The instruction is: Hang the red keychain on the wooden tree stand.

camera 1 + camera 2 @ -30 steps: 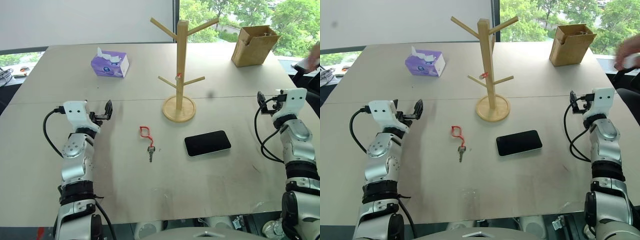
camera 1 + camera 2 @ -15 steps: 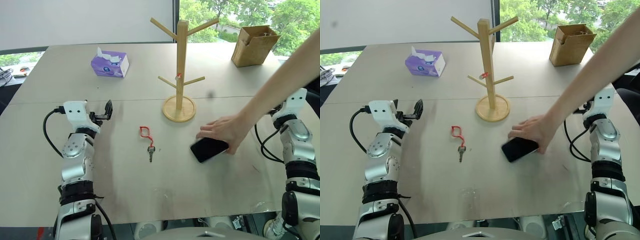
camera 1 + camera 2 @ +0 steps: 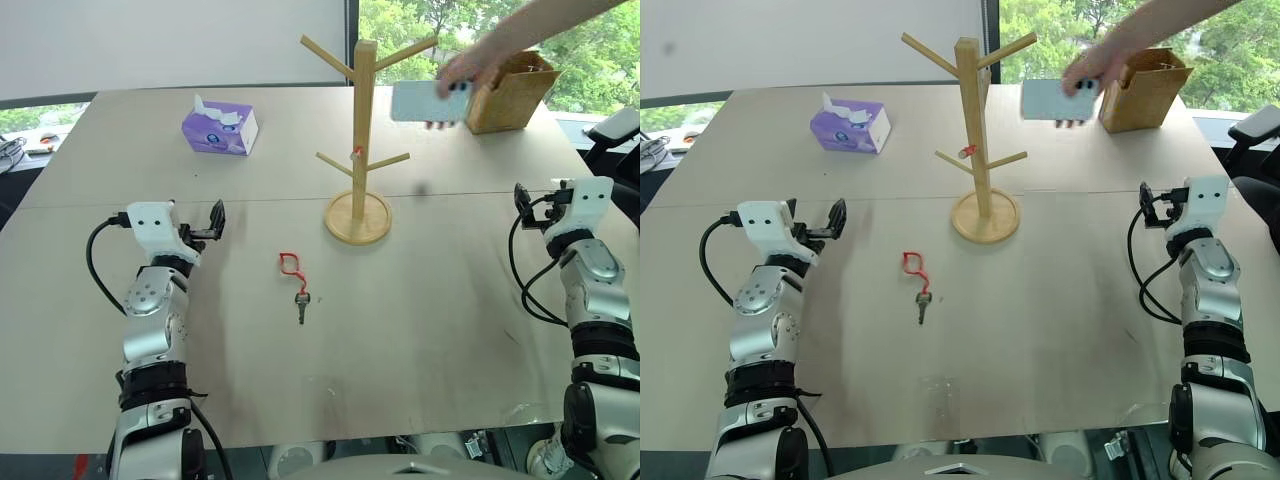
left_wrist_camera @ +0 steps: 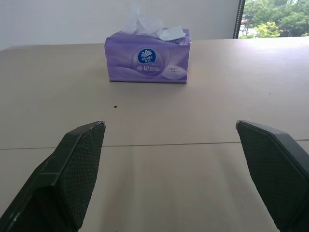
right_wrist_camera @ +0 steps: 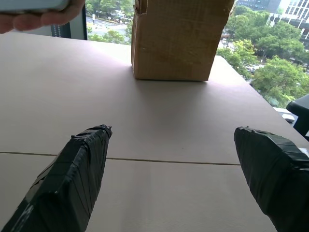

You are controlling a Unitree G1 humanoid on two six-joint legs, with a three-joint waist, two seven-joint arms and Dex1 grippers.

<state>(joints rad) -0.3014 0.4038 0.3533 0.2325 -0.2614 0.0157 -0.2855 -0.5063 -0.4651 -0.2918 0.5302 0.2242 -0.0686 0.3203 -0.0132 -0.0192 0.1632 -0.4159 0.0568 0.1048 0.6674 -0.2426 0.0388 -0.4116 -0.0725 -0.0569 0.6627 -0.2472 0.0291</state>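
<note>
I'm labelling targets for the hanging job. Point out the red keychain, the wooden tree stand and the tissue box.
red keychain (image 3: 291, 264), left eye view, on its red loop.
wooden tree stand (image 3: 362, 130), left eye view, on the upright pole.
tissue box (image 4: 147, 63), left wrist view, on its purple front face.

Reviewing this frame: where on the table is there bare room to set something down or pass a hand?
Bare table lies between the red keychain and the right gripper, and between the left gripper and the tissue box. It is crowded near the wooden tree stand, where a person's hand holds a phone beside the brown box.
</note>
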